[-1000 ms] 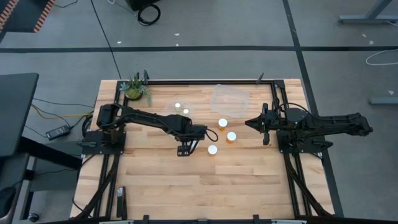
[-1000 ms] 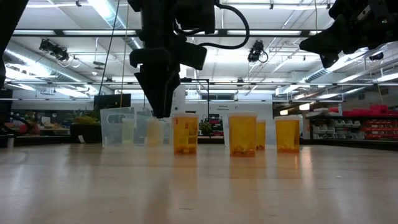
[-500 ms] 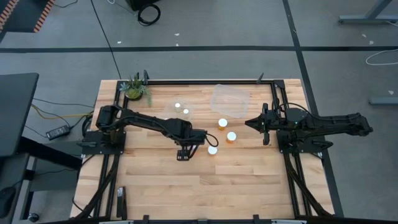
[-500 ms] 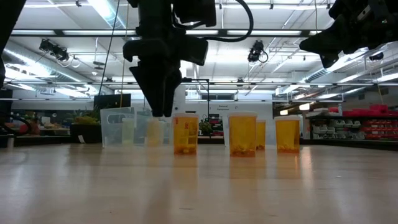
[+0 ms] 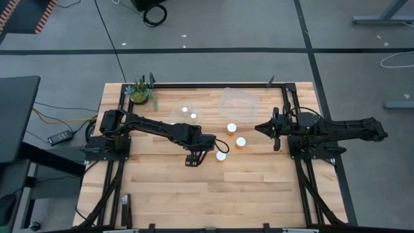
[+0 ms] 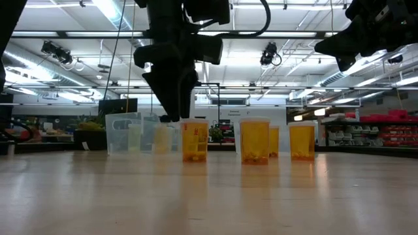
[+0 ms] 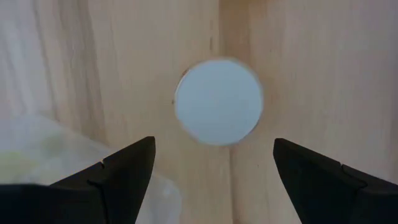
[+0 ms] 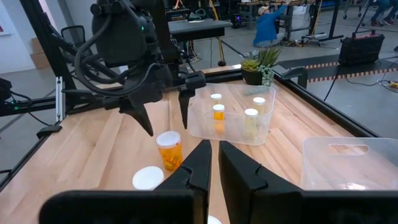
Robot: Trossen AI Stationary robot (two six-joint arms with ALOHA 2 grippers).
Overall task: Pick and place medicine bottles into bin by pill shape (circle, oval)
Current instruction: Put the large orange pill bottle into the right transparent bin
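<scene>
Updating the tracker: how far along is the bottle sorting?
Done: some bottles sit in the left bin; the right bin looks empty. In hand: nothing yet, the open left hand hovers beside a bottle. Left: four bottles on the table. Right hand waits, shut.

We see four orange-amber medicine bottles [image 5: 231,136] with round white caps standing upright on the wood. One bottle [image 5: 221,156] stands just beside the left gripper's spread fingers [image 7: 118,174]; from above, its cap sits between the two fingertips, untouched. The other three [image 5: 240,142] stand farther from those fingers. Four more capped bottles [image 8: 217,117] stand upright inside a clear bin [image 8: 264,129] beyond the fingers.
</scene>
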